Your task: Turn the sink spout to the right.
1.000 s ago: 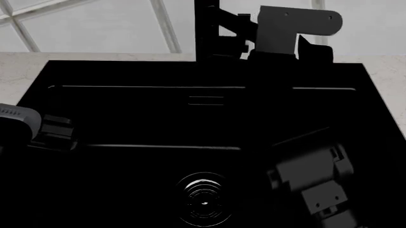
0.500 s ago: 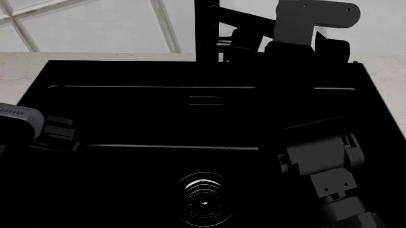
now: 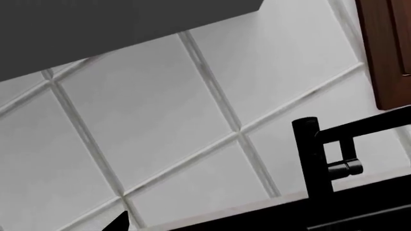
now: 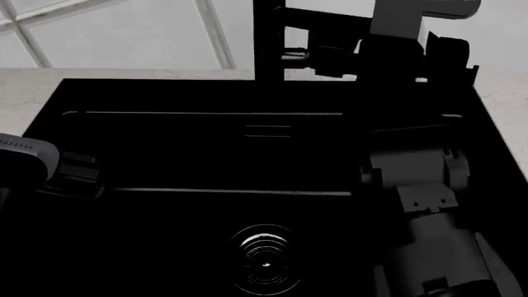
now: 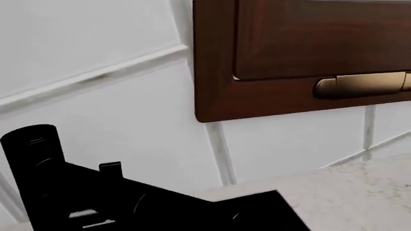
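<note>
No readable writing; right gripper (image 4: 330, 59) at sink spout (image 4: 268, 40), finger state unclear.

White tiled wall (image 4: 123, 37) with grey grout ran behind the speckled marble counter (image 4: 25, 93). A brown wooden cabinet door (image 5: 301, 53) hung at two o'clock, carrying a brass handle (image 5: 359, 85).

Kitchen: sink (image 4: 165, 154), tiled wall (image 3: 160, 120), cabinet (image 5: 289, 57).

Sink spout (image 4: 330, 20) arm swung further right; right gripper (image 4: 347, 59) moved right and up with it.
</note>
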